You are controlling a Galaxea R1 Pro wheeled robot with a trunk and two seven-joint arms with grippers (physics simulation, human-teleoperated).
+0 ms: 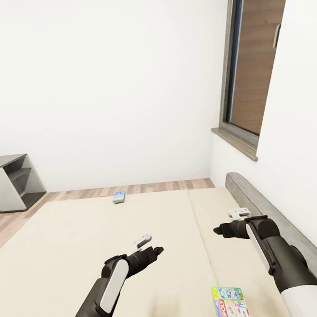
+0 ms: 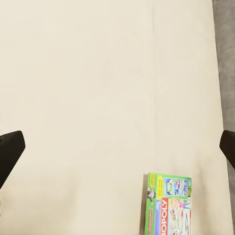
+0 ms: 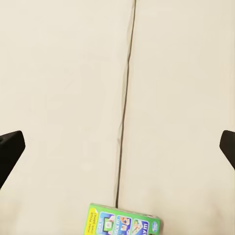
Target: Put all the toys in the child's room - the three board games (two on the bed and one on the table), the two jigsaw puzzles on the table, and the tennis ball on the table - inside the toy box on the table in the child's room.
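Observation:
I am over the bed (image 1: 65, 246), a cream mattress with a grey padded headboard (image 1: 260, 201) along its right side. A green-white-red Monopoly board game (image 1: 231, 306) lies flat near me, right of the mattress seam; it also shows in the left wrist view (image 2: 169, 204). In the right wrist view, the green-edged box end (image 3: 122, 223) on the seam looks like the same game. A smaller blue board game (image 1: 118, 197) lies at the bed's far edge. My left gripper (image 1: 158, 250) (image 2: 117, 147) and right gripper (image 1: 217, 230) (image 3: 117, 147) hover open above the mattress, holding nothing.
A grey open shelf unit (image 1: 7, 184) stands on the wooden floor (image 1: 156, 187) beyond the bed at the left. A white wall runs behind the bed. A window (image 1: 252, 70) with a grey sill sits in the right wall above the headboard.

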